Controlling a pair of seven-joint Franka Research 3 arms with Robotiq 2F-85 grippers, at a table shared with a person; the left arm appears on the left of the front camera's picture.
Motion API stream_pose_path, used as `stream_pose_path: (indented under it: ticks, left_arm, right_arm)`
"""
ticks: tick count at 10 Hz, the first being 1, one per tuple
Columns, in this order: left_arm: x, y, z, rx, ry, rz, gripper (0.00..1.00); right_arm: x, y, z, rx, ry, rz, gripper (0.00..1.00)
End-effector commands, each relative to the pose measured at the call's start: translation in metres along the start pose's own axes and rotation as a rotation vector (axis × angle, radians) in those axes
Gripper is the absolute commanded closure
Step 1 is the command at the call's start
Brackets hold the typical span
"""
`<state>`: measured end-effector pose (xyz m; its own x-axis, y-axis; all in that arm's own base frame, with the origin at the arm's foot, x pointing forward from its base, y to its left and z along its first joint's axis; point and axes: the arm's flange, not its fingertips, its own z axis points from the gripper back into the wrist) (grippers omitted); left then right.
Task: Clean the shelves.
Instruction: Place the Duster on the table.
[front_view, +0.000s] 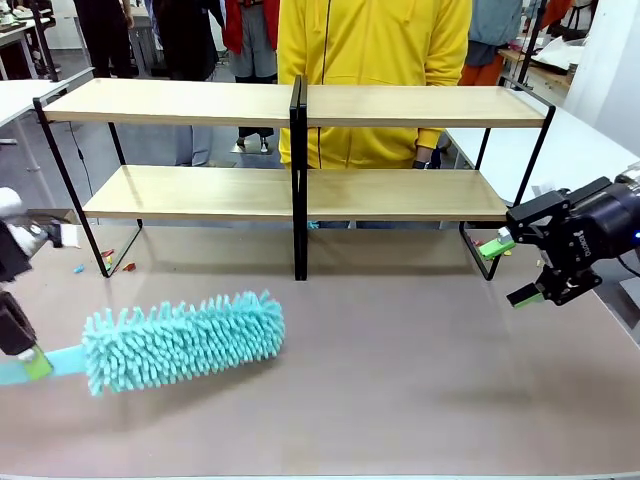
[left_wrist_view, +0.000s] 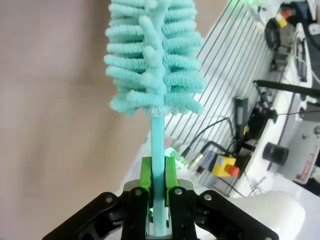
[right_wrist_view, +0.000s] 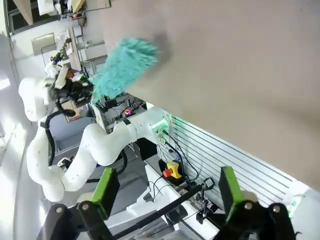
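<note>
The shelves (front_view: 300, 105) stand at the back of the table, two light-wood boards on a black frame with a black centre post. A teal fluffy duster (front_view: 180, 340) lies low over the table in front of them, on the left. My left gripper (front_view: 25, 362) is shut on its teal handle at the left edge. Looking along the left wrist, the green pads (left_wrist_view: 145, 175) clamp the handle and the duster head (left_wrist_view: 152, 60) points away. My right gripper (front_view: 515, 270) hangs open at the right, near the shelves' right leg, holding nothing. The right wrist view shows its green pads (right_wrist_view: 106, 187) wide apart.
A person in a yellow hoodie (front_view: 375, 60) stands behind the shelves. Small coloured bits (front_view: 110, 262) lie on the table by the left shelf leg. A white table (front_view: 580, 150) stands at the right. The brown table surface (front_view: 400, 380) in front is bare.
</note>
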<state>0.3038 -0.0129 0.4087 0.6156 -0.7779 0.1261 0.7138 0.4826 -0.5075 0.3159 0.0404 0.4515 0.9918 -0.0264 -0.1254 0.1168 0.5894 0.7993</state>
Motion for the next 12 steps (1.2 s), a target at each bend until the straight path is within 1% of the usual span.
stream_pose_path:
  ticks: [1, 2, 3, 4, 5, 6, 7, 8, 9, 10, 11, 12]
  left_arm:
    - [0.0, 0.024, -0.004, -0.03, 0.002, -0.034, 0.88]
    - [0.001, 0.026, 0.0, -0.045, -0.035, -0.037, 0.88]
    - [0.002, 0.028, 0.001, -0.035, -0.048, -0.03, 0.88]
    - [0.002, 0.03, 0.002, -0.013, -0.058, -0.023, 0.46]
    - [0.001, 0.029, 0.005, 0.052, -0.088, -0.004, 0.29]
    - [-0.002, 0.028, 0.011, 0.131, -0.168, 0.04, 0.0]
    - [-0.009, 0.025, 0.025, 0.31, -0.366, 0.176, 0.0]
    - [-0.019, 0.019, 0.036, 0.445, -0.524, 0.274, 0.0]
    - [-0.029, 0.012, 0.045, 0.47, -0.674, 0.366, 0.04]
    - [-0.04, -0.004, 0.048, 0.3, -0.744, 0.391, 0.0]
    - [-0.048, -0.016, 0.046, 0.178, -0.787, 0.42, 0.0]
    - [-0.056, -0.024, 0.044, 0.001, -0.834, 0.465, 0.0]
  right_arm:
    - [-0.003, 0.003, 0.005, 0.034, 0.001, 0.011, 0.0]
    - [-0.003, 0.003, 0.005, 0.034, 0.001, 0.011, 0.0]
    - [-0.003, 0.003, 0.005, 0.034, 0.001, 0.011, 0.0]
    - [-0.003, 0.003, 0.005, 0.034, 0.001, 0.011, 0.0]
    - [-0.003, 0.003, 0.005, 0.034, 0.001, 0.011, 0.0]
    - [-0.003, 0.003, 0.005, 0.034, 0.001, 0.011, 0.0]
    - [-0.003, 0.003, 0.005, 0.034, 0.001, 0.011, 0.0]
    - [-0.004, 0.0, 0.005, 0.009, 0.003, -0.003, 0.0]
    - [-0.005, 0.0, 0.01, 0.041, -0.048, -0.024, 0.0]
    - [-0.005, 0.004, 0.02, 0.164, -0.129, -0.048, 0.0]
    - [-0.006, 0.008, 0.026, 0.26, -0.155, -0.038, 0.0]
    - [-0.005, 0.012, 0.033, 0.387, -0.166, -0.056, 0.0]
